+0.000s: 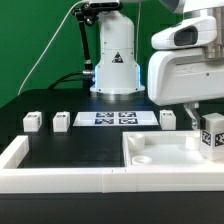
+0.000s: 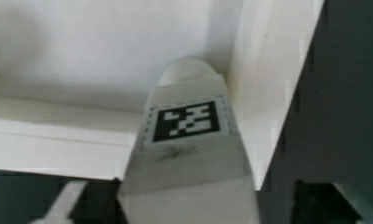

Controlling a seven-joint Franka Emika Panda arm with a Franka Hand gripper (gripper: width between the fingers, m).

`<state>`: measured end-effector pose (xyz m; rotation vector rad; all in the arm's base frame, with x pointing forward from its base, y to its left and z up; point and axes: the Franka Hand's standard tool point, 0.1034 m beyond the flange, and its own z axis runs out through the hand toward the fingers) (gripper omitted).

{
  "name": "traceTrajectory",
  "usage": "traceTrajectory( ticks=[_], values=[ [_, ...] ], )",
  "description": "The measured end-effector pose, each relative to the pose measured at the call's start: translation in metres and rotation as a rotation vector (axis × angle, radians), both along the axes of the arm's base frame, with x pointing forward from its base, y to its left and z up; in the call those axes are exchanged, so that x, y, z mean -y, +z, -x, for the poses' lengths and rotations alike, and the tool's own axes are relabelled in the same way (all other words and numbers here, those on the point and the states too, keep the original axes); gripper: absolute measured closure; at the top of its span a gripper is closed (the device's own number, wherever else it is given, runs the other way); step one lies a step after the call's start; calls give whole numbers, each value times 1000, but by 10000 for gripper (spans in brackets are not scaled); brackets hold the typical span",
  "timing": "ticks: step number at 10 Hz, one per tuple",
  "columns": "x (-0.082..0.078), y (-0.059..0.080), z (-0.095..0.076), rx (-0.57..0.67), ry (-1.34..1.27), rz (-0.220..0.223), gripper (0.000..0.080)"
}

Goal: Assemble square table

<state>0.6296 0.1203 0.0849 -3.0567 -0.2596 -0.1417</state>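
The square table's white slab lies at the front on the exterior view's right, its raised rim also showing in the wrist view. A white tagged leg stands upright at the slab's right end. My gripper is straight above it with one finger on each side. In the wrist view the leg is between the jaws of my gripper, with a gap on its right. Dark strips run along both its sides, so I cannot tell whether the left pad touches it. Three more legs lie on the black table.
The marker board lies flat between the loose legs, in front of the arm's base. A long low white border wall runs along the front and turns up on the left.
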Motion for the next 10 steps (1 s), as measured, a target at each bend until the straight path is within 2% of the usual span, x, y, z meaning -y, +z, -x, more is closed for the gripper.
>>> traceTrajectory(
  ticks=[1,5,10],
  values=[
    [0,0,0,0,0,0,510],
    [1,0,0,-2,-29,-2,509],
    [5,-1,0,-26,-537,-31,509]
  ],
)
